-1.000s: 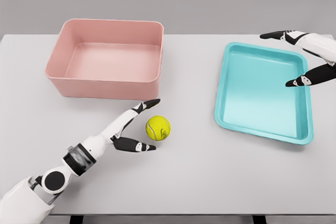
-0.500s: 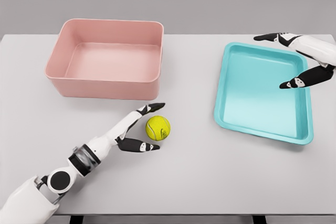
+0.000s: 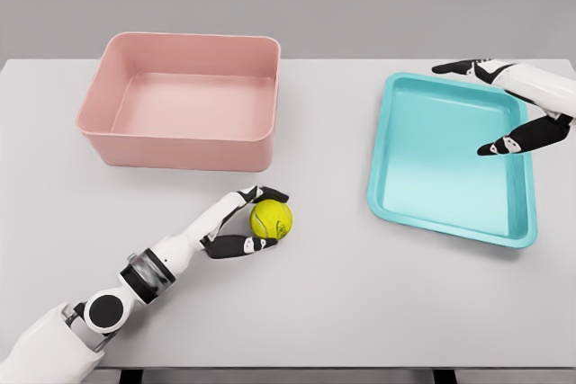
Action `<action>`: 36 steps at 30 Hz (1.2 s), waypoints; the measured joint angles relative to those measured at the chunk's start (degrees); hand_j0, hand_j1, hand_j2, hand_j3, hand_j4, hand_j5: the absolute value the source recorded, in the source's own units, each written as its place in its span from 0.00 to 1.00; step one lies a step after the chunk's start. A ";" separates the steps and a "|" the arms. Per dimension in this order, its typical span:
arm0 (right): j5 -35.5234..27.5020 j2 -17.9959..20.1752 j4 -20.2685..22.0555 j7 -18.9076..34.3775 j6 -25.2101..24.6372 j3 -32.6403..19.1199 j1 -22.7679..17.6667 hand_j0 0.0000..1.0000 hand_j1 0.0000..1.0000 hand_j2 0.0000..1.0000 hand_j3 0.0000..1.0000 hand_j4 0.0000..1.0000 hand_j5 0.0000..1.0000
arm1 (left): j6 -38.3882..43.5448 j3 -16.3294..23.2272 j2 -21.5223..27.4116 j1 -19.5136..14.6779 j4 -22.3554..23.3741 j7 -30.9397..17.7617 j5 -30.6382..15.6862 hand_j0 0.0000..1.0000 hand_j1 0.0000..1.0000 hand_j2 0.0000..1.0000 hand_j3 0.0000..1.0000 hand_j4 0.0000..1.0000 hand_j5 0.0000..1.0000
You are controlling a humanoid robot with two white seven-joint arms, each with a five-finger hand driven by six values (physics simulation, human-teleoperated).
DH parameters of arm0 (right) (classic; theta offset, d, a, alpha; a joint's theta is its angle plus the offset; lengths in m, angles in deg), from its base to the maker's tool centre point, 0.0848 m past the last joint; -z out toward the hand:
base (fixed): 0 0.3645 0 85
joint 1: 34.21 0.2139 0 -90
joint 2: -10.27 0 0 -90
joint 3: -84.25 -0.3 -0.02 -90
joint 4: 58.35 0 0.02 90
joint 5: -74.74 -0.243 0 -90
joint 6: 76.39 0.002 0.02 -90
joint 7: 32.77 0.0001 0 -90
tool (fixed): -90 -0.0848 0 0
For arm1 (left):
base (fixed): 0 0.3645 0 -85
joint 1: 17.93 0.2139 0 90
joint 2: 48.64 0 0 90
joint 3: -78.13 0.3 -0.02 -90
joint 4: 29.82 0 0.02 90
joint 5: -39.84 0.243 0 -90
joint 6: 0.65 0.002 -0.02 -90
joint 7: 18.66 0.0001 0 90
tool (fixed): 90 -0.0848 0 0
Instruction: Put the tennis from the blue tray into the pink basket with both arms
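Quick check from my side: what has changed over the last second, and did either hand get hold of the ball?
The left robot hand slid right along the table and closed its fingers around the tennis ball, which had lain free beside it. The right robot hand drifted slightly left over the blue tray, open. The ball, the pink basket and the tray kept their places.

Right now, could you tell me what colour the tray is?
The tray is turquoise blue, seen in the head view.

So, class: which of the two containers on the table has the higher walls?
The pink basket, at the back left: its sides rise steeply around a deep hollow. The blue tray on the right has only a low rim.
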 measured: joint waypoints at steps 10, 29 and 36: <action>-0.09 0.49 1.28 0.00 -0.02 -0.34 0.09 1.00 1.00 1.00 1.00 1.00 1.00 | -0.10 -0.03 0.10 0.00 -0.57 -0.03 -0.05 0.53 0.53 0.53 0.53 0.53 0.53; -0.18 0.61 3.37 0.00 -0.02 -4.36 -3.25 1.00 1.00 1.00 1.00 1.00 1.00 | -1.64 -0.71 0.20 -3.34 -8.50 -0.36 -0.40 0.53 0.53 0.53 0.53 0.53 0.53; -0.17 1.12 3.44 0.00 0.21 -4.95 -3.69 1.00 1.00 1.00 1.00 1.00 1.00 | -1.88 -0.95 0.00 -7.03 -8.82 -0.39 -0.90 0.53 0.53 0.53 0.53 0.53 0.53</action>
